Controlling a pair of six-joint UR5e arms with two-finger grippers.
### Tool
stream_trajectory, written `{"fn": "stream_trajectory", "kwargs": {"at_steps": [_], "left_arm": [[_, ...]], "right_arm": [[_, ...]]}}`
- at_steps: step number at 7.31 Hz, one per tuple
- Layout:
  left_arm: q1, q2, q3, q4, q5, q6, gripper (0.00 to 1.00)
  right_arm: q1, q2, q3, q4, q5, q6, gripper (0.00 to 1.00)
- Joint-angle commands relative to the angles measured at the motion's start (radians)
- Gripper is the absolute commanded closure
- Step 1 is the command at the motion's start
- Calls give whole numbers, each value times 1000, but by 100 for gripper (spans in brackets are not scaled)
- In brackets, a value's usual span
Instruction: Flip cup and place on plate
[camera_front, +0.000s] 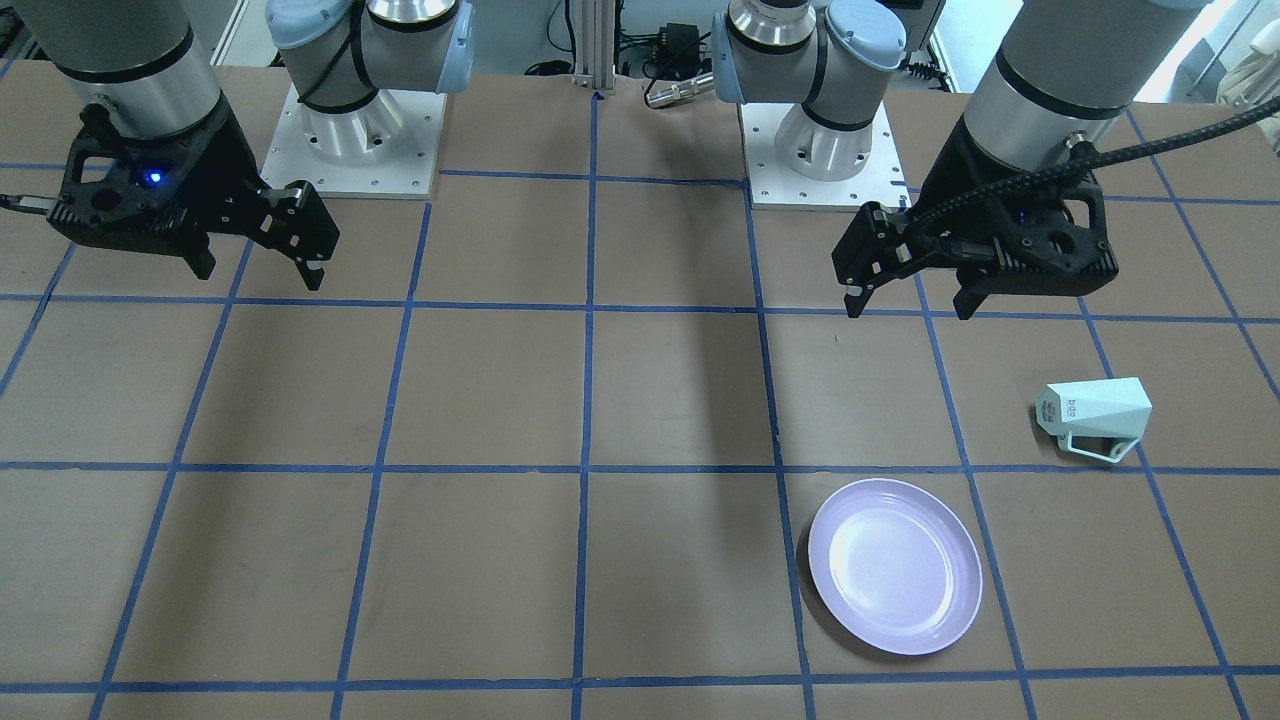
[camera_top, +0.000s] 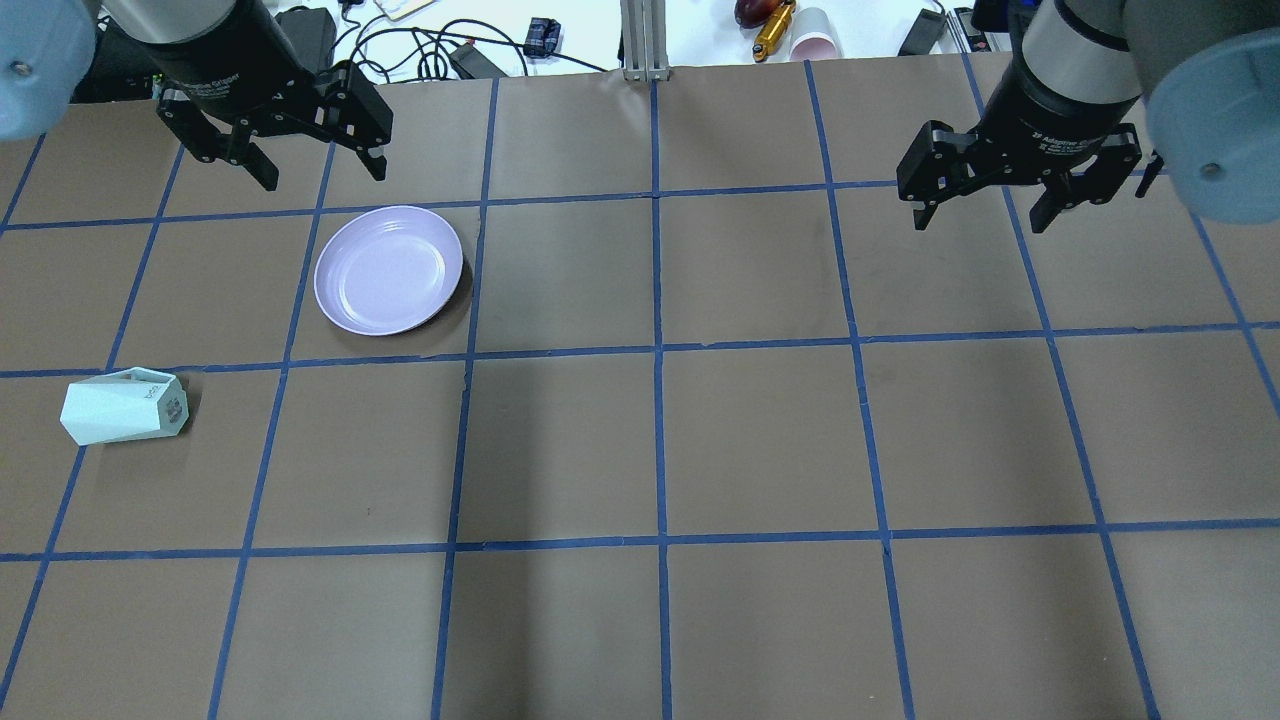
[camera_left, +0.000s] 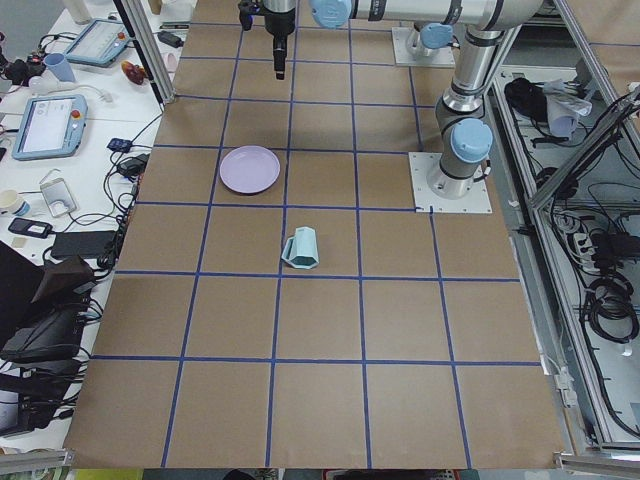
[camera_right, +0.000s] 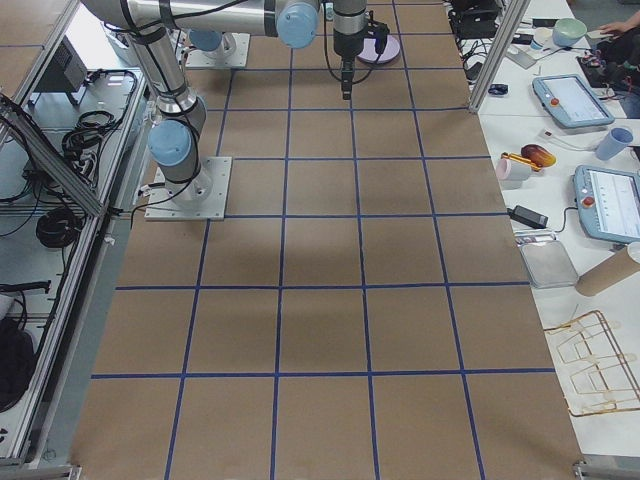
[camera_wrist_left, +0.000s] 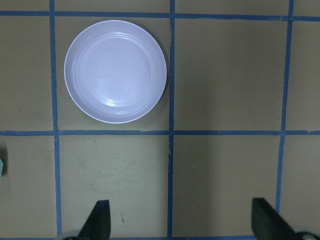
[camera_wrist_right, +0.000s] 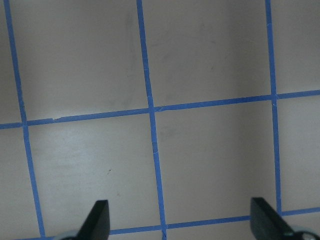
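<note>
The mint-green cup (camera_front: 1095, 410) lies on its side on the table, handle towards the operators' side and lettered base towards the table's middle. It also shows in the overhead view (camera_top: 125, 407) and the exterior left view (camera_left: 302, 248). The lavender plate (camera_front: 895, 565) sits upright and empty, farther from the robot than the cup and nearer the middle (camera_top: 389, 269) (camera_wrist_left: 115, 71). My left gripper (camera_front: 908, 312) (camera_top: 322, 178) is open and empty, high above the table, apart from both. My right gripper (camera_front: 260, 278) (camera_top: 980, 224) is open and empty over the other half.
Brown paper with a blue tape grid (camera_top: 657, 350) covers the table. The two arm bases (camera_front: 355, 140) (camera_front: 825, 150) stand at the robot's edge. A metal post (camera_top: 643, 40), cables and a pink cup (camera_top: 815, 45) lie beyond the far edge.
</note>
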Motion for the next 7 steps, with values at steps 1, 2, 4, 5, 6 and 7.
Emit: {"fn": "stream_trajectory", "kwargs": {"at_steps": [1, 2, 4, 5, 6, 7], "left_arm": [[3, 0, 0, -1, -36, 0, 0], [3, 2, 0, -1, -39, 0, 0], [3, 3, -3, -1, -28, 3, 0], [5, 3, -2, -1, -28, 3, 0], [5, -3, -3, 7, -28, 46, 0], [5, 0, -3, 10, -25, 52, 0]], "right_arm": [[0, -1, 0, 0, 1, 0, 0], [0, -1, 0, 0, 0, 0, 0], [0, -1, 0, 0, -1, 0, 0], [0, 0, 0, 0, -1, 0, 0], [0, -1, 0, 0, 1, 0, 0], [0, 0, 0, 0, 0, 0, 0]]}}
